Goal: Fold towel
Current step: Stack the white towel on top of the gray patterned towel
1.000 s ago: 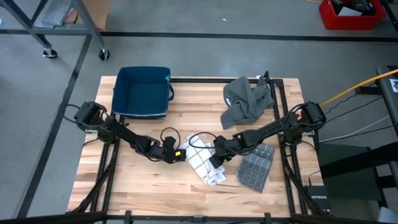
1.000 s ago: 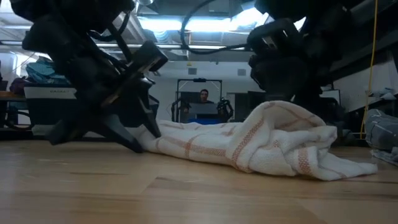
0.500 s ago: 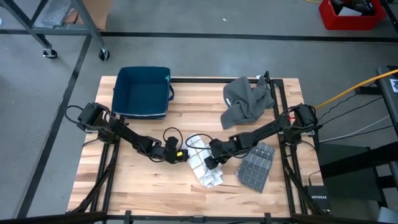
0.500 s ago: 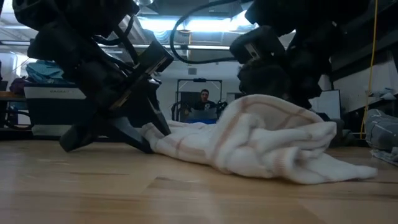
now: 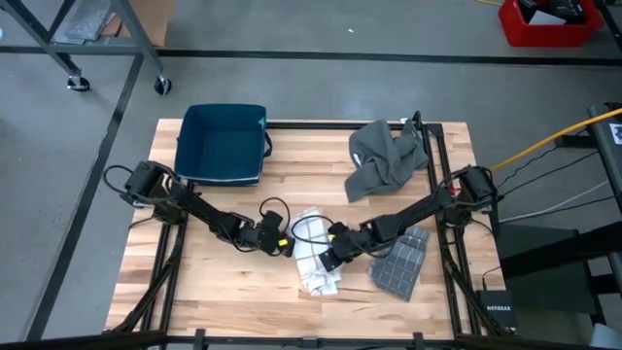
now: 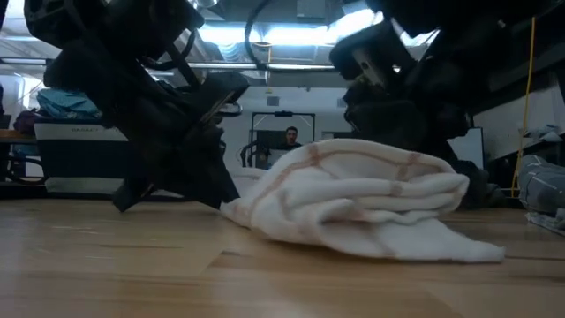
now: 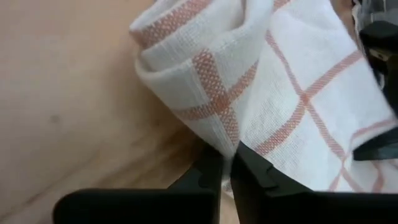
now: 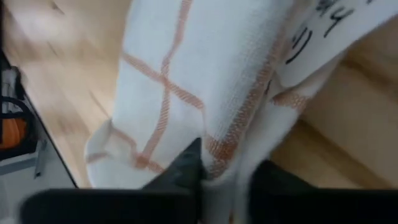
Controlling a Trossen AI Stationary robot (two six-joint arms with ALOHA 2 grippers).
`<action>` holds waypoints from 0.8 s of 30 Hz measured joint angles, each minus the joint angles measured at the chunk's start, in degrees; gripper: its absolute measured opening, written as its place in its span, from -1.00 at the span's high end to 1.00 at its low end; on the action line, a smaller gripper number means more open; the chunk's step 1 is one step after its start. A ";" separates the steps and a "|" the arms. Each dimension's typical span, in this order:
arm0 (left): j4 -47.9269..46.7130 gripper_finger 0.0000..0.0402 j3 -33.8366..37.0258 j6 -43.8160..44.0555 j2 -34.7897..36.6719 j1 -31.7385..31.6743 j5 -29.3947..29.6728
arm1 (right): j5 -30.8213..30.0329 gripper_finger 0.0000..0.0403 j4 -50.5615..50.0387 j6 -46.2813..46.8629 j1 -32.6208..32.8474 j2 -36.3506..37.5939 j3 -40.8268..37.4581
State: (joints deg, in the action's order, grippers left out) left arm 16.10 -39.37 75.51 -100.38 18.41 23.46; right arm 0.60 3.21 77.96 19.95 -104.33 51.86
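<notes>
Both pairs of jaws have just closed from partly open onto cloth: the left gripper (image 7: 227,177) pinches one edge of the white checked towel (image 5: 313,255), while the right gripper (image 8: 227,174) nips the opposite side. The towel, spread looser a second ago, is now gathered into a narrow layered strip between the two arms in the middle of the table (image 5: 214,292) — so the fold seems well under way, with the corners secured for lifting.

towel (image 7: 292,93): running off the left wrist view's edge
person (image 6: 285,138): showing too small beyond the worktop's far edge
</notes>
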 joint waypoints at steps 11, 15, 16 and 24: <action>17.37 0.98 -0.13 -20.23 -0.13 -0.37 -2.16 | -12.42 0.75 4.58 18.54 7.39 0.02 1.05; 17.65 0.99 -1.39 -25.78 -0.13 -0.75 -5.94 | -21.93 0.88 2.99 22.40 10.58 0.04 4.60; 17.75 0.99 -1.79 -26.90 -0.12 -0.74 -6.10 | -23.74 0.92 2.07 22.61 11.18 0.04 5.58; 17.84 0.99 -5.81 -35.60 -0.02 -0.72 -7.22 | -28.48 0.84 -13.84 27.56 12.35 0.09 13.58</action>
State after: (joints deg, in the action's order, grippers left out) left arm 33.93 -45.19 39.91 -100.40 17.69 16.23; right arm -27.88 -10.63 105.52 32.29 -104.24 65.44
